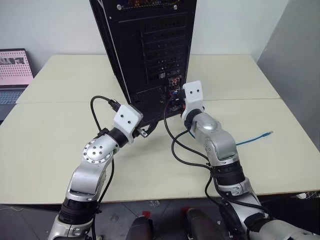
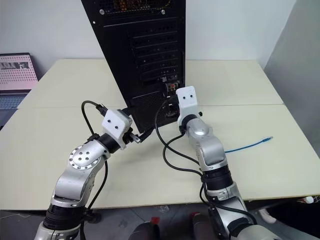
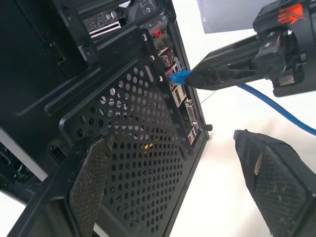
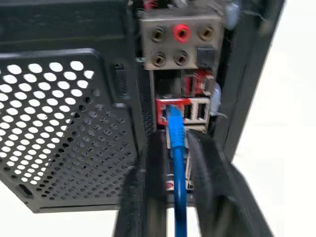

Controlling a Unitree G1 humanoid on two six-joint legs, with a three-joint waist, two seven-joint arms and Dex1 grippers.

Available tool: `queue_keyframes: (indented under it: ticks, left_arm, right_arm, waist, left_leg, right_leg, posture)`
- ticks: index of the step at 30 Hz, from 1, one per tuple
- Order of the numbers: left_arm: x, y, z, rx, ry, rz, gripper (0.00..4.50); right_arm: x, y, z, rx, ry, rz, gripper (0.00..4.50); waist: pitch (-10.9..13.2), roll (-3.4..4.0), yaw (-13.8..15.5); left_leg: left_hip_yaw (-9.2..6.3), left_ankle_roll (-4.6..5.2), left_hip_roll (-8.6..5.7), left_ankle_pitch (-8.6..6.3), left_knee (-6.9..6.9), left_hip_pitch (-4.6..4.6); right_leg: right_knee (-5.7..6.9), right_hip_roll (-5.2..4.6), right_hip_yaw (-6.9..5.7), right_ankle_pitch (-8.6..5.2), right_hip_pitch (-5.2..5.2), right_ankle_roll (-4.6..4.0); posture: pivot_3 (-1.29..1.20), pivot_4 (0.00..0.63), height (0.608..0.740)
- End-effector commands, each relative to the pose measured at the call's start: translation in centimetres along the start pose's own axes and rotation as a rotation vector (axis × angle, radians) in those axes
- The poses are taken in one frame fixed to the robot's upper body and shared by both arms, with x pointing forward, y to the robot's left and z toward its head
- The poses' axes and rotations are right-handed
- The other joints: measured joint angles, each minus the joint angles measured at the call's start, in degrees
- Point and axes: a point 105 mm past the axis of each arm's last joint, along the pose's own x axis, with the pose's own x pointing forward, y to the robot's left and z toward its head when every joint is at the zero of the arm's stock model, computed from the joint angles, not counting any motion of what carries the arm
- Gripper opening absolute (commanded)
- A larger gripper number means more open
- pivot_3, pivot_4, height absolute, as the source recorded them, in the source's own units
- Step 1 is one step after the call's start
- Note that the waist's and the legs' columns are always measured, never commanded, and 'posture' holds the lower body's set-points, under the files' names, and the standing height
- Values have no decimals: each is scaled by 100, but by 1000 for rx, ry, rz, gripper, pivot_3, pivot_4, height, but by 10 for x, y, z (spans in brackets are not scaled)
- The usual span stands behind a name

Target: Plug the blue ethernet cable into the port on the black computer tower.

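- Black computer tower (image 1: 145, 50) stands upright on the pale desk (image 1: 55, 130), rear face toward the robot.
- Blue ethernet cable (image 4: 177, 148): plug end sits at the port (image 4: 169, 111) in the connector column, in the red-framed block just below the audio jacks; can't tell if fully seated.
- Rest of the cable trails back over the desk to the robot's right, far plug (image 1: 270, 133) lying loose on the surface, well apart from the tower.
- Right claw (image 4: 178, 163) right up at the connector column, a finger on either side of the cord just behind the plug; slightly parted, can't tell if it grips or is letting go.
- Left claw (image 3: 182, 182) spread wide, holding nothing, just beside the tower's lower mesh vent (image 3: 133, 148).
- Laptop (image 1: 14, 72) open at the far left edge of the desk.
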Motion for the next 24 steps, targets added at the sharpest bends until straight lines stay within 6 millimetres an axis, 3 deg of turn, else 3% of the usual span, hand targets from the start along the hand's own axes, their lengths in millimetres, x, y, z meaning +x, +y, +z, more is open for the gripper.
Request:
queue_keyframes:
  ticks: [1,4,10,15,20,24]
  left_arm:
    - [-5,5,3,-12,5,-6,4199]
    - [-12,7,-3,-60,51,-41,4199]
    - [-29,31,-7,-53,132,-42,4199]
    - [-48,52,-8,-6,204,-91,4199]
    - [-59,50,-4,-27,213,-194,4199]
    - [-62,51,1,-20,197,-220,4199]
  right_arm:
    - [-12,2,20,-48,-69,77,1515]
    - [-26,-5,25,-70,-80,108,2179]
    - [-61,-14,34,-140,-112,260,3334]
    - [-118,-20,35,-109,-103,620,4416]
    - [-122,-58,46,-119,-110,528,4416]
    - [-124,-66,45,-148,-92,519,4416]
  waist:
    - [0,0,25]
    - [0,0,59]
    - [0,0,69]
    - [4,-1,86]
    - [4,-1,77]
    - [5,-1,78]
  left_leg:
    - [0,0,0,0,0,-1]
    - [-1,0,0,0,0,-5]
    - [-5,0,-1,0,0,-6]
    - [-7,1,-2,-1,-1,-6]
    - [5,2,-3,-1,0,1]
    - [8,2,-3,-1,0,0]
  right_leg:
    - [-1,0,0,0,0,0]
    - [-8,0,-1,0,1,0]
    - [-15,-1,-13,-1,4,1]
    - [-25,2,-24,-1,8,2]
    - [-23,3,-18,-2,8,3]
    - [-23,10,-19,-3,7,4]
  posture:
    - [0,150,740]
    - [0,150,740]
    - [0,150,740]
    - [0,150,740]
    - [0,150,740]
    - [0,150,740]
